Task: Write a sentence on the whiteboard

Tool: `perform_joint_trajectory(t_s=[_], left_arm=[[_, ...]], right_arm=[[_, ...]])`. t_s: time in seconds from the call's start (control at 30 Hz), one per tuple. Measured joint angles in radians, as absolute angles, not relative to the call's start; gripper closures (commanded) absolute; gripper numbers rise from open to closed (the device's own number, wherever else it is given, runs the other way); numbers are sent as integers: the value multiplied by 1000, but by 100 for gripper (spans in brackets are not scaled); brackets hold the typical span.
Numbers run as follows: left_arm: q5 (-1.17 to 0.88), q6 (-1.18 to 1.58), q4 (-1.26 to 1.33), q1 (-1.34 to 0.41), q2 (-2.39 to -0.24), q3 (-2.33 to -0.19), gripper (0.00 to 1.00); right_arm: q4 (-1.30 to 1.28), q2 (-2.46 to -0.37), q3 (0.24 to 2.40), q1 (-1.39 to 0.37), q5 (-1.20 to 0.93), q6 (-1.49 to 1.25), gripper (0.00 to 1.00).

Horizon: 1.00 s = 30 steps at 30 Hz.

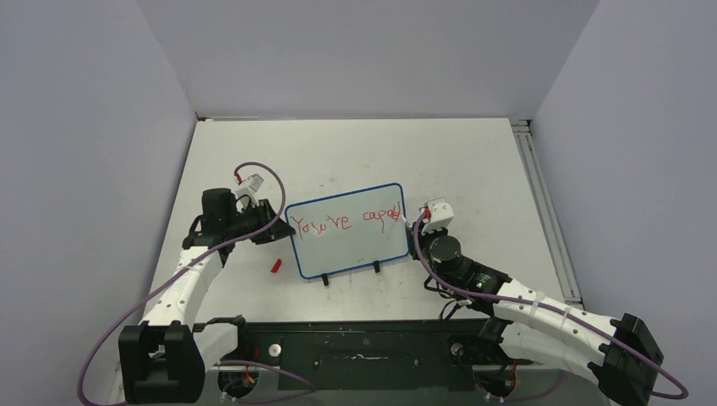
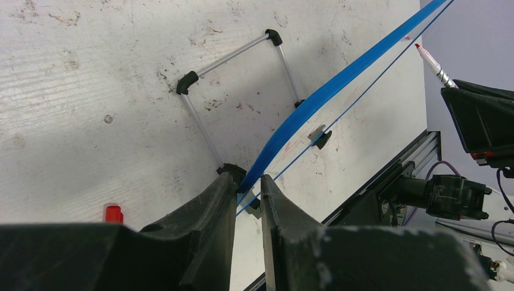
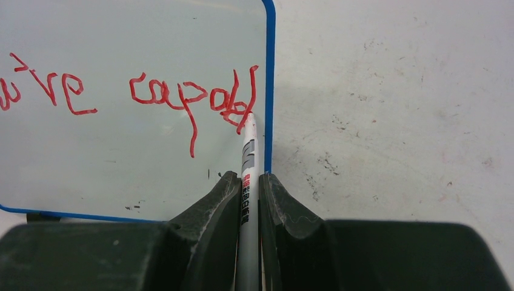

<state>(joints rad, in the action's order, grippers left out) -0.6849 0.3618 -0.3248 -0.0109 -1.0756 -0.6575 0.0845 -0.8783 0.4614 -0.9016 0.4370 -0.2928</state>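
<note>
The whiteboard (image 1: 351, 237) has a blue frame and stands tilted on two black feet in mid-table. Red lettering (image 1: 347, 221) on it reads roughly "You're capabl" in one line; its right end shows in the right wrist view (image 3: 194, 97). My left gripper (image 1: 272, 227) is shut on the board's left blue edge (image 2: 285, 124). My right gripper (image 1: 420, 222) is shut on a white marker (image 3: 249, 176). The marker's red tip touches the board at the last letters, next to the right frame (image 3: 269, 73).
A red marker cap (image 1: 276, 266) lies on the scuffed white tabletop left of the board's front, also in the left wrist view (image 2: 113, 213). A wire stand (image 2: 236, 91) props the board from behind. A metal rail (image 1: 545, 211) runs along the table's right edge.
</note>
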Motion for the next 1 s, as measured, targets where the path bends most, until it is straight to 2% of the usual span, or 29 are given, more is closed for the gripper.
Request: perform_joint_trajectory(t_s=[1.0], left_arm=[[-685,362,-325,-11,-1076,-657,81]], right_arm=[[95,-897,449,-891,440,-307,95]])
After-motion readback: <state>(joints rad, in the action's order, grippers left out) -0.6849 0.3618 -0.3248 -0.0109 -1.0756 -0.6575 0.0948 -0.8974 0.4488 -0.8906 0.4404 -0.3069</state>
